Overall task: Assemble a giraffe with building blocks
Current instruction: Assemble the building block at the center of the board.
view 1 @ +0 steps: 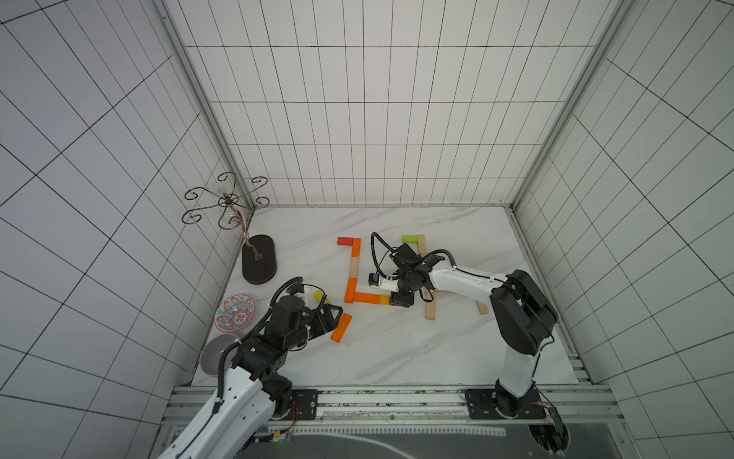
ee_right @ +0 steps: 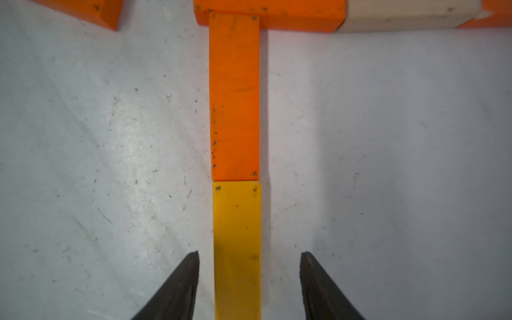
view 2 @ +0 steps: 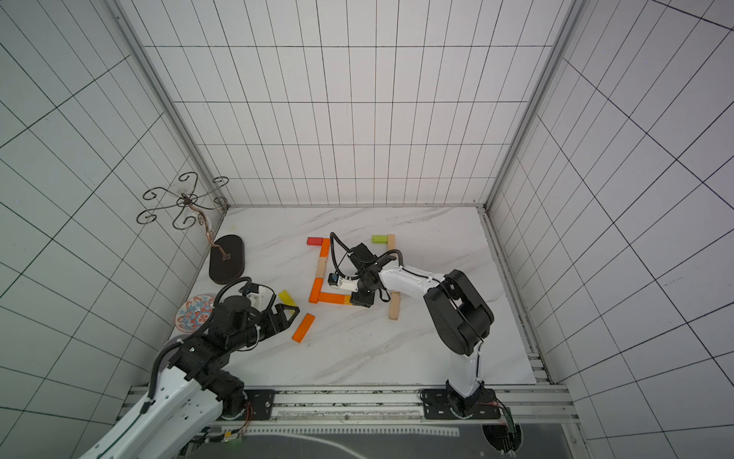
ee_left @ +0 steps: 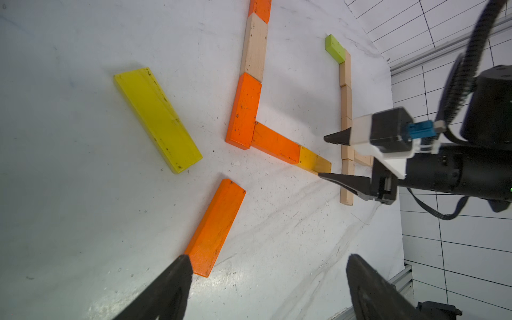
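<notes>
The building blocks lie flat on the marble table. A red one [view 1: 345,241], orange ones [view 1: 351,290] and a pale one [view 1: 354,266] form a column with an orange bar [ee_right: 235,94] and an amber block [ee_right: 237,243] branching off. My right gripper [ee_right: 250,253] is open and straddles the amber block, with a gap on each side. A lime block [view 1: 409,239] tops a pale column [ee_left: 346,105]. A loose orange block [ee_left: 216,227] and a yellow one [ee_left: 156,119] lie near my left gripper [ee_left: 268,257], which is open and empty.
A dark oval stand base [view 1: 259,259] with a wire stand [view 1: 226,200] sits at the back left. A patterned plate [view 1: 235,312] and a grey disc [view 1: 216,353] lie by the left wall. Tiled walls enclose the table; a metal rail [view 1: 397,397] runs along the front.
</notes>
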